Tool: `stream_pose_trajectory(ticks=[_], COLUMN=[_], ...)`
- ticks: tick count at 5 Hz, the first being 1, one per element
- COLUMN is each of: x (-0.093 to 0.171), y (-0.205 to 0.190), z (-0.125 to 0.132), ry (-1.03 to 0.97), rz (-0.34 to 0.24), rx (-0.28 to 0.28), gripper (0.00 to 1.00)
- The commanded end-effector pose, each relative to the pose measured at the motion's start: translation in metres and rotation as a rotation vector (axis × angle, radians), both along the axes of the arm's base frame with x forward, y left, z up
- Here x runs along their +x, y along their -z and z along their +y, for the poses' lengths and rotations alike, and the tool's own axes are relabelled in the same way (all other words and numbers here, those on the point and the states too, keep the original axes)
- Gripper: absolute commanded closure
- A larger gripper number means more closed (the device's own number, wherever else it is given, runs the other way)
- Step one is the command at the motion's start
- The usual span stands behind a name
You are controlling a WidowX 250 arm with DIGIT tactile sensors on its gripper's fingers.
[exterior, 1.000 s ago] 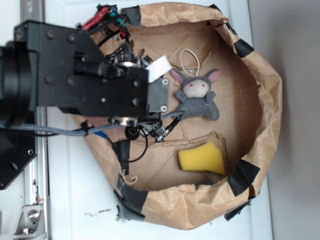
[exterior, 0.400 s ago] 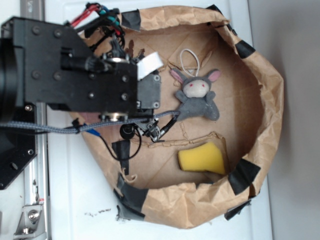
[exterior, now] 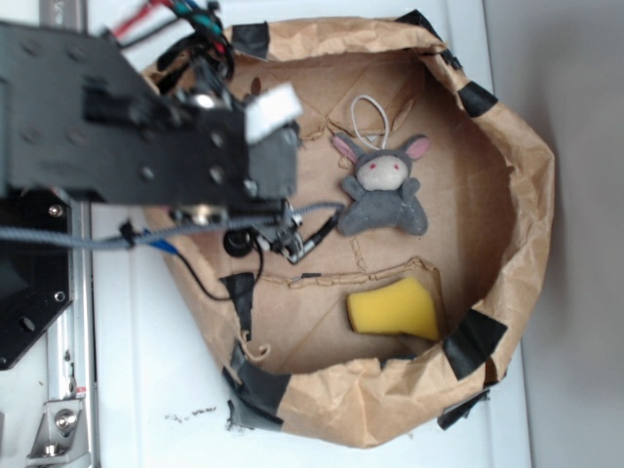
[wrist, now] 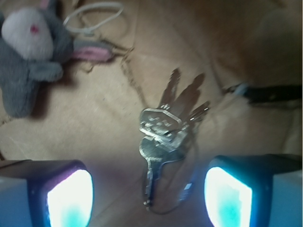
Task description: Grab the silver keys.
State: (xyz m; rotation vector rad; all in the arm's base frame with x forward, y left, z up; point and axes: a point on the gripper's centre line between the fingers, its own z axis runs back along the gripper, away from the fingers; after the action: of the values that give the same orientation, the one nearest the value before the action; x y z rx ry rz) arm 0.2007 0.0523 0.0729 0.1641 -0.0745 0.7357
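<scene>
Off beyond our left jaw lies the grey plush bunny with pink ears [wrist: 31, 56], clear of the work. Our gripper [wrist: 149, 191] stands with its jaws wide apart, and the bunch of shiny silver keys [wrist: 165, 137] rests on the brown paper between them, slightly ahead. We judge this the approach step: next, descend straight and close, keeping centred.

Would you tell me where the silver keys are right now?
In the wrist view the silver keys lie on the brown paper between the open tool's fingers, right of the grey plush bunny.
</scene>
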Motion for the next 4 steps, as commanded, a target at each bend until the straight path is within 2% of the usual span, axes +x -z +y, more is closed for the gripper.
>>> stream_pose_trajectory(ticks=[1, 2, 4], x=[-0.005, -0.003, -0.001], y=[-0.013, 0.0, 0.007], z=[0.013, 0.015, 0.018], ry=[-0.03, -0.025, -0.019], rz=[-0.021, 0.0, 0.001], rx=[0.035, 0.07, 0.087], gripper=[0.0, 0.0, 0.0])
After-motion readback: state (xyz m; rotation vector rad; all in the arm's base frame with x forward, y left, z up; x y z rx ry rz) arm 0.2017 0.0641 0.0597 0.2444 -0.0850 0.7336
